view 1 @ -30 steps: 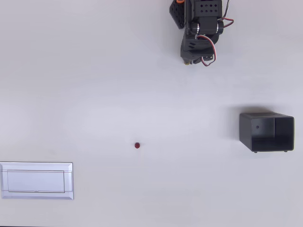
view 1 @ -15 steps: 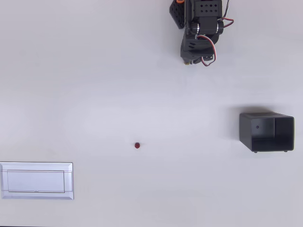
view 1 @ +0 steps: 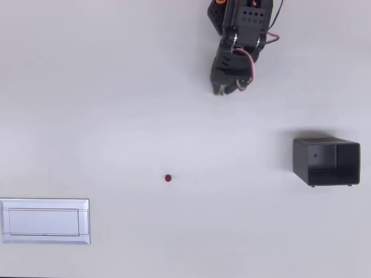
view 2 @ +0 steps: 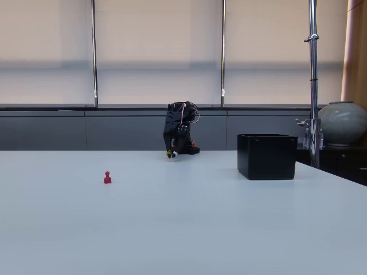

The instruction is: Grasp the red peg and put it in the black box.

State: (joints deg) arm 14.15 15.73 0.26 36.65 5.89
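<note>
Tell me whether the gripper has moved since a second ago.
Yes. In the overhead view the gripper has swung left and slightly down the picture, toward the red peg, judged against the black box.

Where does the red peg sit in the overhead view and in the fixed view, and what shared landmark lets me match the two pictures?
Overhead view: the red peg is a dot slightly left of centre, below the middle, alone on the table.
Fixed view: the red peg stands upright at left of centre on the table.
Shared landmark: the black box, at the right in both views, well apart from the peg.
</note>
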